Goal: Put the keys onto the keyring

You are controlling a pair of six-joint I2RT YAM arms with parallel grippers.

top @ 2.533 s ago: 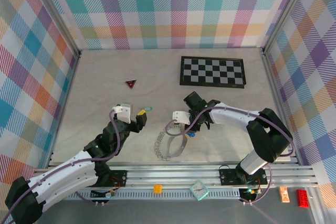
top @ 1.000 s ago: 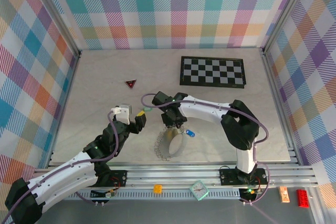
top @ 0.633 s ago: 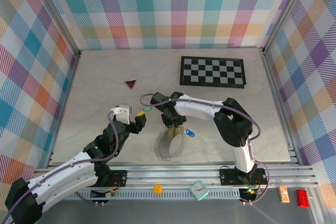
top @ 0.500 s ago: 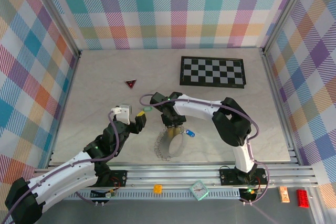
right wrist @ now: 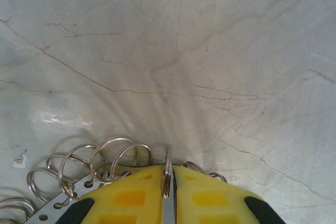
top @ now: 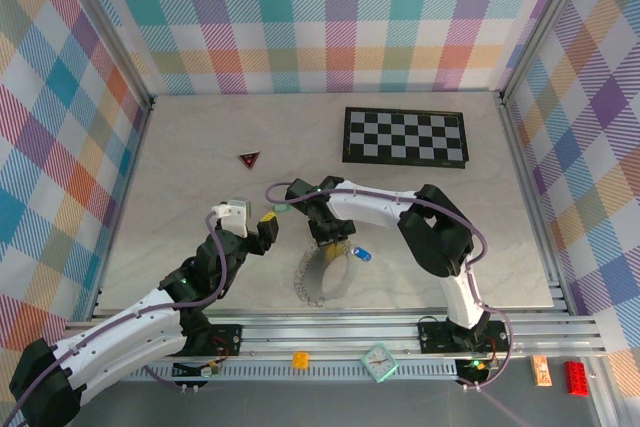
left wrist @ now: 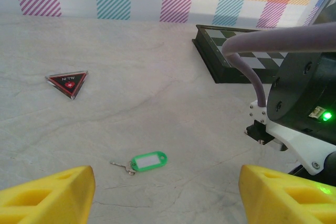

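Seen from its wrist camera, the right claw (right wrist: 168,176) is pressed together, its yellow fingers (right wrist: 131,199) pinching one thin wire loop of the keyring (right wrist: 119,156). More silvery loops of the short chain curl away to the claw's left, and a strip of perforated grey band shows under them. From above, the right claw (top: 325,240) points down at the far edge of the keyring (top: 318,285), which lies flat on the pale marbled table (top: 200,147) with most of its loop on the near side of the claw. The blue key (top: 362,254) rests just to the claw's right, close beside the ring. The left claw (top: 266,223) hangs spread wide, holding nothing. Its own camera shows the left claw (left wrist: 165,178) with the mint-green key (left wrist: 148,161) lying flat on the table just ahead, between the lines of its two fingers. The dark red triangle (left wrist: 67,83) sits farther ahead and to the left of that claw, and the checkerboard (left wrist: 236,51) lies well beyond it to the right.
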